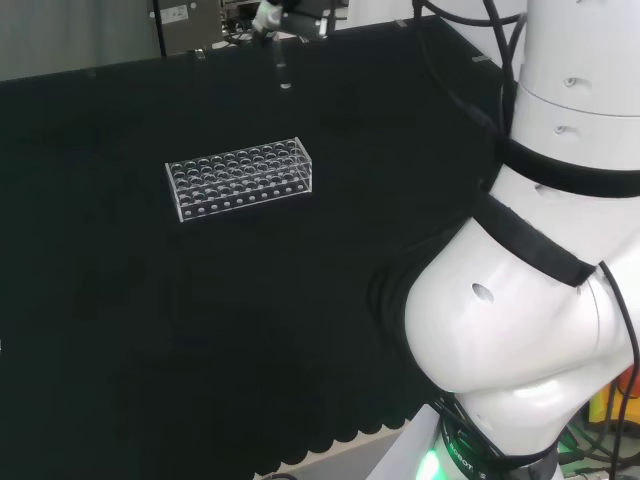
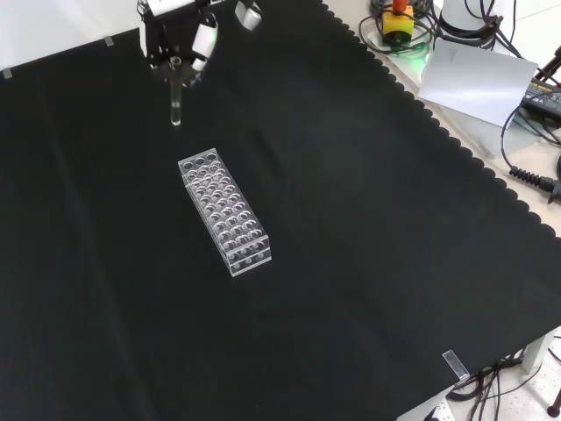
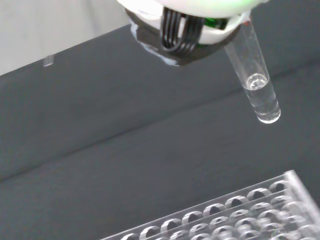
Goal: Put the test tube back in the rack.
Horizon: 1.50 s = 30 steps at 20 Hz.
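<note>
At the front view's upper left, the hand (image 2: 180,39) hangs over the black cloth (image 2: 351,263), its fingers curled round the top of a clear tube (image 2: 176,96) that points down at a slight tilt, in the air. Right of it and lower in that view, the clear rack (image 2: 224,212) stands apart, every hole unfilled

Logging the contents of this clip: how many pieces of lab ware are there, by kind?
Test tube, held slightly tilted in the hand: 1
Clear rack on the black cloth, no tubes seen in it: 1
Total: 2
</note>
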### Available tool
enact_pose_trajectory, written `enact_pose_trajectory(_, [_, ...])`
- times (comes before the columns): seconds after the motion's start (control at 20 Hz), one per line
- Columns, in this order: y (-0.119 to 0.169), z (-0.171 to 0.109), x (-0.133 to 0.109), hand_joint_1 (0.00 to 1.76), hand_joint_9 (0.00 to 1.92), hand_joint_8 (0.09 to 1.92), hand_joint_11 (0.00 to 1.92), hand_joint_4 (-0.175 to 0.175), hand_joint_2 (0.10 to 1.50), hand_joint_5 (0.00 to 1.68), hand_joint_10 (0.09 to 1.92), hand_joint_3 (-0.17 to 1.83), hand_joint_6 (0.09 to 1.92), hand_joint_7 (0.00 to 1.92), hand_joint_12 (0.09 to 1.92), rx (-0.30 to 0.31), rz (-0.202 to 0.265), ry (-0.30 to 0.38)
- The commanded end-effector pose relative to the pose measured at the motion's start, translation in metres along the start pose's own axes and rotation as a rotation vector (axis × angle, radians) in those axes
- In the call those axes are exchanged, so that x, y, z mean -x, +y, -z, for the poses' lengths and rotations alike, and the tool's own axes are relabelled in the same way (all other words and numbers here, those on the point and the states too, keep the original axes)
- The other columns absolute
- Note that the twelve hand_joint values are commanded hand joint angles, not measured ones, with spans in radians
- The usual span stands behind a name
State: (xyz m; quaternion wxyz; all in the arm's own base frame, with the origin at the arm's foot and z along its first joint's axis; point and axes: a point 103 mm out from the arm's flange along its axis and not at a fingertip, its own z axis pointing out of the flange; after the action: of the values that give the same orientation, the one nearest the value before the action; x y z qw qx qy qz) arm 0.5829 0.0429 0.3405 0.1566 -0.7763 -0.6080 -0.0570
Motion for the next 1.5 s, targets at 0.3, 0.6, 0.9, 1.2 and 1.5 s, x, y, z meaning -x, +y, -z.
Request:
enact_pose_trajectory(0.3, [-0.004, -0.037, -0.038, 1.42, 1.26, 0.61, 1.10, -0.175, 0.86, 1.25, 0.61, 0.24, 0.56, 1.64, 1.04, -0.069, 0.076, 0.092])
enact_pose_trajectory(0.6, [0.000, -0.053, -0.038, 1.42, 1.26, 0.61, 1.09, -0.175, 0.86, 1.25, 0.61, 0.24, 0.56, 1.64, 1.04, -0.101, 0.071, 0.113])
enact_pose_trajectory(0.9, [0.003, -0.067, -0.042, 1.42, 1.26, 0.61, 1.09, -0.175, 0.86, 1.25, 0.61, 0.24, 0.56, 1.64, 1.04, -0.119, 0.066, 0.124])
enact_pose_trajectory(1.2, [0.005, -0.080, -0.046, 1.42, 1.26, 0.61, 1.09, -0.175, 0.86, 1.25, 0.61, 0.24, 0.56, 1.64, 1.04, -0.134, 0.071, 0.133])
enact_pose_trajectory(1.5, [0.004, -0.092, -0.071, 1.42, 1.26, 0.61, 1.09, -0.175, 0.86, 1.25, 0.61, 0.24, 0.56, 1.64, 1.04, -0.131, 0.061, 0.094])
